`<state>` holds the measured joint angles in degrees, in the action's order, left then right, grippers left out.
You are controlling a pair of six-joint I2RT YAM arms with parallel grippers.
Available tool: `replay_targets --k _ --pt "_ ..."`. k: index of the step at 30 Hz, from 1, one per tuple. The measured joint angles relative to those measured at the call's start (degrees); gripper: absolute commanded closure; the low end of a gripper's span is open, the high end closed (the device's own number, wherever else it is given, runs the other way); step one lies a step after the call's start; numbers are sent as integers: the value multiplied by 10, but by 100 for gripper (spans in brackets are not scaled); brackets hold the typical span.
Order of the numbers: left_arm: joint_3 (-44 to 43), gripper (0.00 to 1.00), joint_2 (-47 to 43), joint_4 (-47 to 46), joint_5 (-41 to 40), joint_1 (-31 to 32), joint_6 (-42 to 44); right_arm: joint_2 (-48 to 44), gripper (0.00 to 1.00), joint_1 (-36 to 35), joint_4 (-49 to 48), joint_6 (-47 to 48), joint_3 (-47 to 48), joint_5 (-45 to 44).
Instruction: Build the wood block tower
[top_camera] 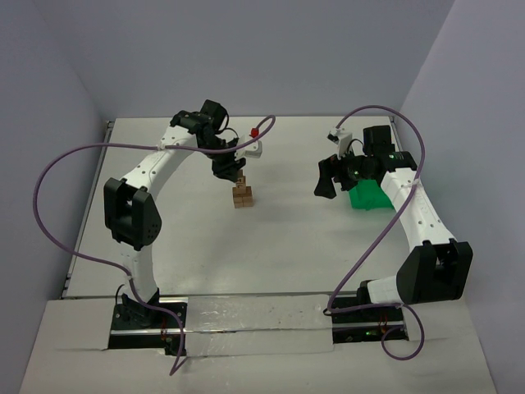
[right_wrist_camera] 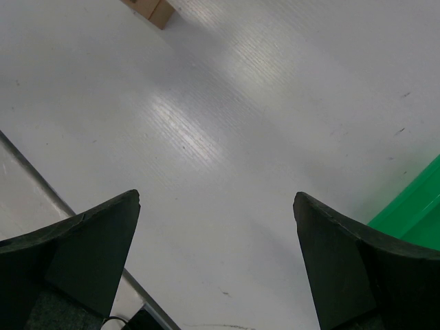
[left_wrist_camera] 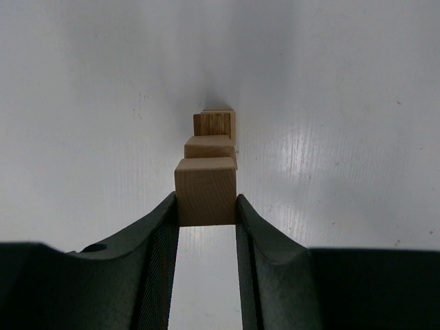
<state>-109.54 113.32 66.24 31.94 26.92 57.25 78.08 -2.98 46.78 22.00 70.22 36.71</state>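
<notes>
- One wood block tower (top_camera: 243, 195) stands mid-worktop (top_camera: 287, 246) in the top view, under the left end effector (top_camera: 237, 174). The right end effector (top_camera: 326, 182) hangs just beside a green bin (top_camera: 367, 197).
- Left wrist: three cubes in line, and the end effector (left_wrist_camera: 206, 206) pinches the nearest cube (left_wrist_camera: 205, 185).
- Right wrist: the end effector (right_wrist_camera: 216, 199) is spread wide and holds nothing. A bin corner (right_wrist_camera: 412, 206) shows at right and one block edge (right_wrist_camera: 152, 8) at the top, left of centre.

White table (top_camera: 287, 246) — pale bluish walls (top_camera: 287, 49) around.
</notes>
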Motion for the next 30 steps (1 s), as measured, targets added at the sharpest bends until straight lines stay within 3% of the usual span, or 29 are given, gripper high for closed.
replay_targets --k 30 --pt "-10 54 5 0 5 0 0 2 0 0 0 0 0 0"
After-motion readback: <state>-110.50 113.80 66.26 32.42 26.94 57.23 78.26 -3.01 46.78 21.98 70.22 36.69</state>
